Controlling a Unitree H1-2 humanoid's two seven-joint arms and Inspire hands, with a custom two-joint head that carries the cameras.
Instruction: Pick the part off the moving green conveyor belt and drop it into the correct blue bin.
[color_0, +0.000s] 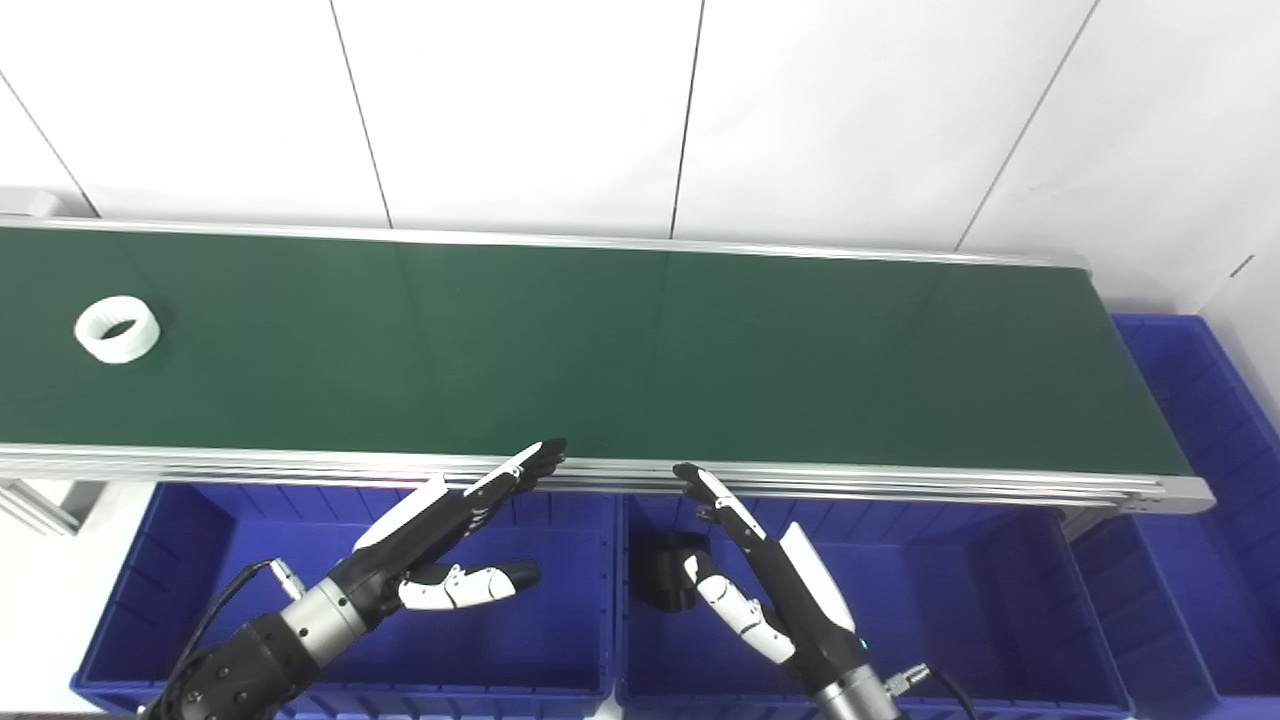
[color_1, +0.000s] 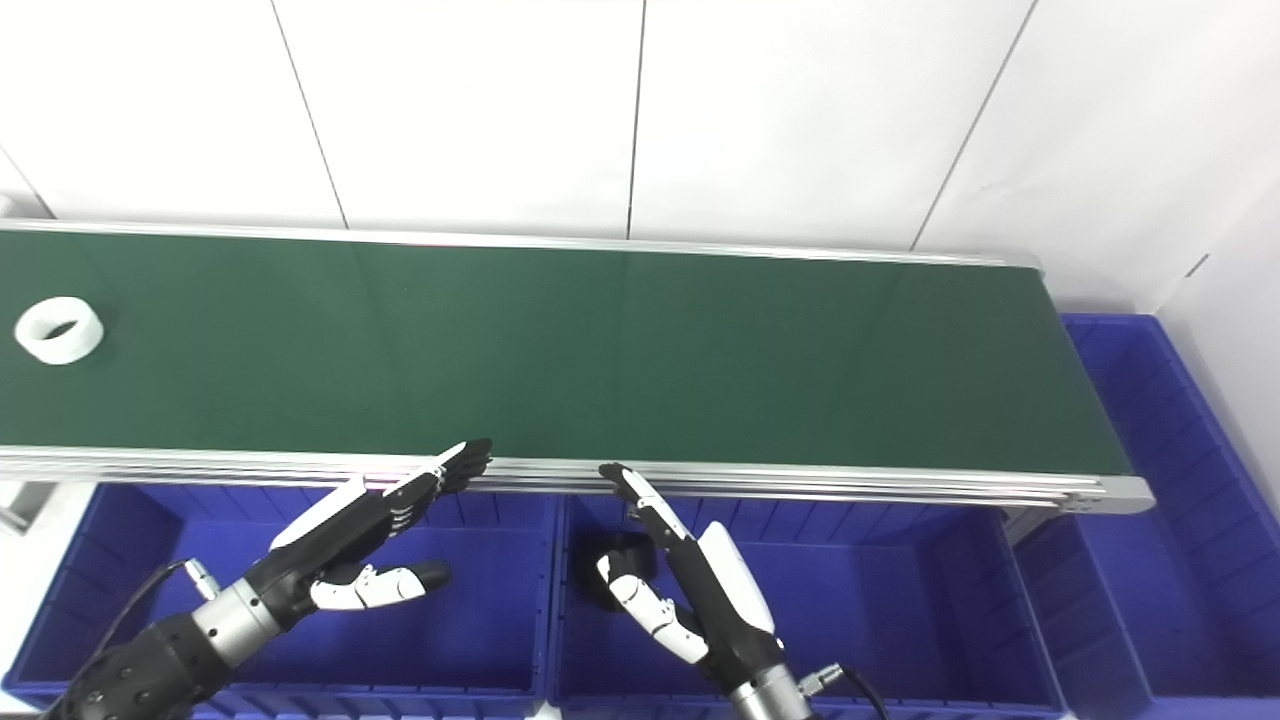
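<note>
A white ring-shaped part (color_0: 117, 329) lies on the green conveyor belt (color_0: 620, 350) at its far left; it also shows in the right eye view (color_1: 59, 330). My left hand (color_0: 450, 520) is open and empty, held over the left blue bin (color_0: 200, 560) with its fingertips at the belt's near rail. My right hand (color_0: 760, 570) is open and empty over the middle blue bin (color_0: 950, 590), fingertips also near the rail. A black part (color_0: 668, 570) lies in the middle bin, partly hidden behind my right hand.
A third blue bin (color_0: 1200, 420) stands at the belt's right end. The belt's aluminium rail (color_0: 900, 485) runs between my hands and the belt. A white panelled wall is behind the belt.
</note>
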